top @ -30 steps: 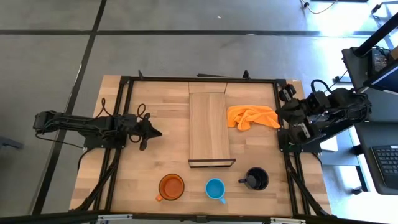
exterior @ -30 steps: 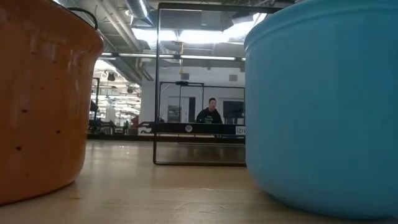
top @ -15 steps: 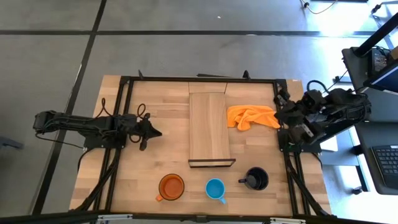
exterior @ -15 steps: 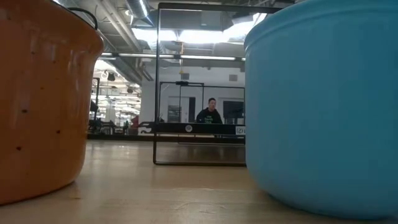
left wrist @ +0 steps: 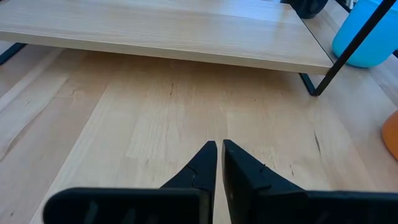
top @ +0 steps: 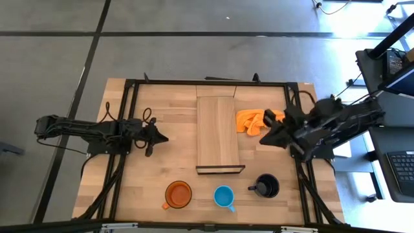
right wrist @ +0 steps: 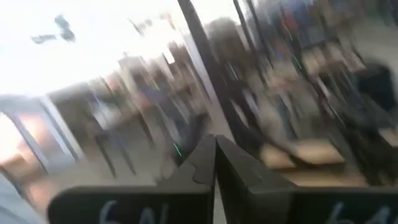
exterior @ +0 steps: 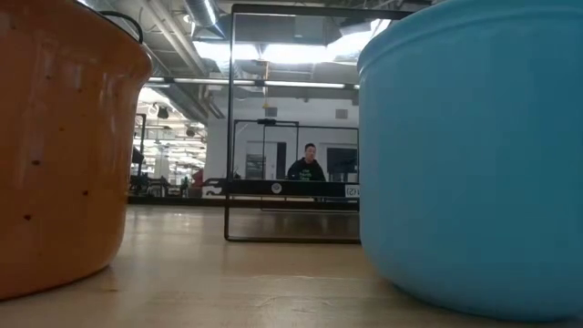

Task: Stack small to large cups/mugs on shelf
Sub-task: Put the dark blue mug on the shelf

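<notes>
Three mugs stand on their bases near the table's front edge: an orange one, a bright blue one and a black one. In the low view the orange mug and the blue mug fill the sides. The shelf, a light-wood plank on a thin dark frame, stands at mid table. My left gripper is shut and empty left of the shelf; it also shows in its wrist view. My right gripper is shut and empty, right of the shelf beside an orange cloth.
An orange cloth lies crumpled right of the shelf's far half, partly under my right arm. Bare tabletop lies between my left gripper and the mugs. A person shows far off in the room behind the table.
My right gripper has swung out from its folded place at the table's right edge toward the table's left and near side, turning as it went, and now reaches over the cloth's near edge toward the shelf. The mugs, the shelf and my left arm have kept still.
</notes>
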Available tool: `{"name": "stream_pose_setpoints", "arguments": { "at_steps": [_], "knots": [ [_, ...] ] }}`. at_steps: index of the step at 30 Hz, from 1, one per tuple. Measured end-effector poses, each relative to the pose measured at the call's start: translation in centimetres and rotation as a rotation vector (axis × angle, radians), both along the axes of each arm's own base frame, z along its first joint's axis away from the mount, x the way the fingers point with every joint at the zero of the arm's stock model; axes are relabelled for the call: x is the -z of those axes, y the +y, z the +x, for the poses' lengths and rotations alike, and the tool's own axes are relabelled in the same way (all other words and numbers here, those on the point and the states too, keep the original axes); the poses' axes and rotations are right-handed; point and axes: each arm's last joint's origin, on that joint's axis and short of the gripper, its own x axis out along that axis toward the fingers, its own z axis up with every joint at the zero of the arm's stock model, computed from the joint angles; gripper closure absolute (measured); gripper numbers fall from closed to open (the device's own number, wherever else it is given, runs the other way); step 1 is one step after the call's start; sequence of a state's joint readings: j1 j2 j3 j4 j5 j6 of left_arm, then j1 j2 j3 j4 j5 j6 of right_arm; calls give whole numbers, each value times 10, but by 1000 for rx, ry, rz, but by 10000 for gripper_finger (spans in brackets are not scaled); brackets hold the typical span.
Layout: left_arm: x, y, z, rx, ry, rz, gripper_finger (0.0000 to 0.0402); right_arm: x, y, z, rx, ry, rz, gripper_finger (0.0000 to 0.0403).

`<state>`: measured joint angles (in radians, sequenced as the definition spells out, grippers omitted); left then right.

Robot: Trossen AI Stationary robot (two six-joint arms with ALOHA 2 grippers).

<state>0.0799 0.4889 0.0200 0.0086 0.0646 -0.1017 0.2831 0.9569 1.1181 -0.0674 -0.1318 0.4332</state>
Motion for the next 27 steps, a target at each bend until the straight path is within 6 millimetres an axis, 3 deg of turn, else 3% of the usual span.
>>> {"name": "stream_pose_setpoints", "arguments": {
  "at_steps": [5, 7, 10, 12, 16, 21, 27],
  "knots": [
    [0, 0, 0, 0, 0, 0, 382, -26, -13, -5, 202, 449, -396, 388],
    [0, 0, 0, -1, 0, 0, 382, -34, -14, -12, 217, 607, -456, 388],
    [0, 0, 0, -1, 0, 0, 382, -31, -8, -17, 204, 888, -451, 388],
    [0, 0, 0, 0, 0, 0, 382, -22, 0, -17, 195, 1048, -462, 386],
    [0, 0, 0, 0, 0, 0, 382, -7, 32, -15, 111, 1095, -337, 354],
    [0, 0, 0, 0, -2, 0, 382, 33, 68, -16, 152, 1254, -383, 273],
    [0, 0, 0, 0, -2, 0, 382, 82, 94, -24, 270, 1293, -398, 181]
  ]
}}
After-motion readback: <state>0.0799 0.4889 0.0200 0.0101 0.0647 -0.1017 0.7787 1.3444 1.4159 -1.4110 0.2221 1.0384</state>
